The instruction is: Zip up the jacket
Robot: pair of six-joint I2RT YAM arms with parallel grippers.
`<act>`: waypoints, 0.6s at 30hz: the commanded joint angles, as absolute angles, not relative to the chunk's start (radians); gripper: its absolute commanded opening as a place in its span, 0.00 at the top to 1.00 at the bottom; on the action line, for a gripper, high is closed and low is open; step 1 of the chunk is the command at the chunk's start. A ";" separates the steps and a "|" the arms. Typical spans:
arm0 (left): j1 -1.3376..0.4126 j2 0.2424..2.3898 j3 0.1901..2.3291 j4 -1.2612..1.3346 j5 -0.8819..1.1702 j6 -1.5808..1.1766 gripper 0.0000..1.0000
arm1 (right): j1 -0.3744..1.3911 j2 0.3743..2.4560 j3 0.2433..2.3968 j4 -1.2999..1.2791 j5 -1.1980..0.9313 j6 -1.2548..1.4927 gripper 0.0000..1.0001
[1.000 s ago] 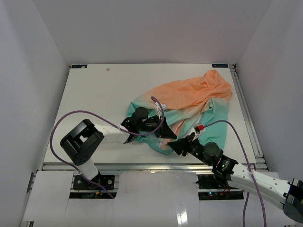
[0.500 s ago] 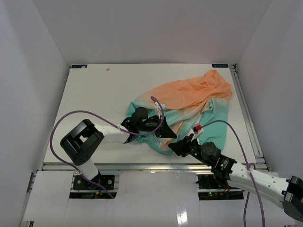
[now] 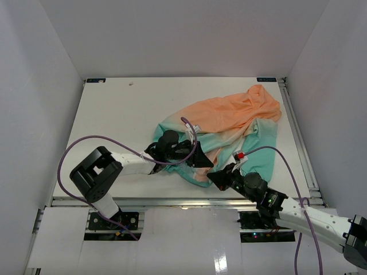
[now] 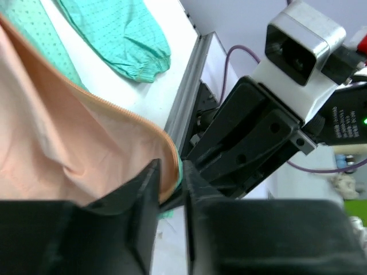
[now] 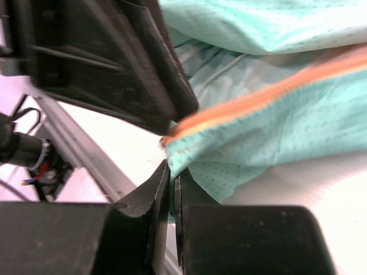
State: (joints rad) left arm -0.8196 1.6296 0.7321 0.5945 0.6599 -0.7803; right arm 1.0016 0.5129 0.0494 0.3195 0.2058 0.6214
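The jacket (image 3: 229,117) lies crumpled on the right half of the table, orange at the back and teal toward the front. Both grippers meet at its near corner. My left gripper (image 3: 199,161) is open; in the left wrist view the orange hem corner (image 4: 170,154) sits loosely between the parted jaws of that gripper (image 4: 171,169), below the zipper teeth (image 4: 103,100). My right gripper (image 3: 214,177) is shut on the teal hem edge (image 5: 189,152), seen pinched at the tips of the gripper (image 5: 172,169), just under the orange zipper band (image 5: 252,103).
The white table (image 3: 114,114) ends in a metal rail (image 3: 172,200) right by both grippers. A teal sleeve cuff (image 4: 140,57) lies near that edge. White walls close in on three sides. Purple cables (image 3: 74,150) loop over the arms.
My left gripper has gone from shut to open on the hem corner. My right gripper has closed onto the teal hem edge and shifted slightly toward the jacket.
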 commanded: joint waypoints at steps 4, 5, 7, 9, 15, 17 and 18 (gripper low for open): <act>-0.796 1.411 0.860 0.083 0.399 -0.587 0.35 | 1.002 0.505 0.009 0.194 0.360 0.522 0.92; -0.794 1.389 0.880 -0.006 0.355 -0.575 0.33 | 1.003 0.529 0.045 0.192 0.378 0.517 0.92; -0.792 1.366 0.935 -0.119 0.244 -0.549 0.33 | 1.002 0.562 0.061 0.207 0.392 0.501 0.92; -0.792 1.359 0.983 -0.255 0.139 -0.503 0.35 | 1.002 0.592 0.082 0.221 0.396 0.490 0.92; -0.789 1.429 1.074 -0.509 -0.030 -0.352 0.40 | 1.002 0.576 0.062 0.281 0.408 0.506 0.92; -0.791 1.452 1.086 -0.558 -0.059 -0.330 0.41 | 1.002 0.549 0.053 0.279 0.402 0.509 0.92; -0.790 1.467 1.088 -0.572 -0.084 -0.323 0.42 | 1.003 0.536 0.050 0.277 0.398 0.509 0.92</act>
State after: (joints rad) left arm -0.7933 1.4202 1.0588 -0.3477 0.0610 -0.4254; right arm 1.0016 0.5814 0.0514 0.2130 0.3671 0.5182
